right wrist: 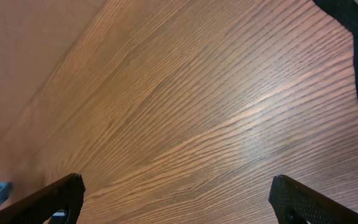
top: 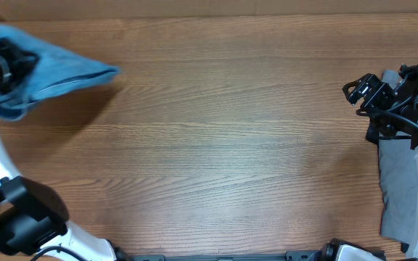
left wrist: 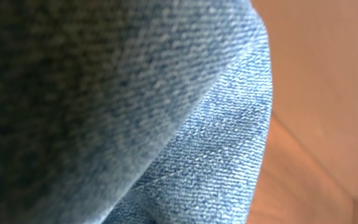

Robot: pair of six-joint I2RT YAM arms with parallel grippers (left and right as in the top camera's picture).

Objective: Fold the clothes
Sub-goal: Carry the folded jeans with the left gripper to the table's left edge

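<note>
Denim jeans (left wrist: 166, 112) fill the left wrist view, bunched at the far-left corner of the table (top: 231, 145), left gripper (top: 2, 69) pinched shut on them (fingers hidden in cloth); right gripper (top: 357, 91) gapes wide, far right.

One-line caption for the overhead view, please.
Left tool shut on bunched jeans at the left of the table; right tool open beside a grey cloth.
</note>
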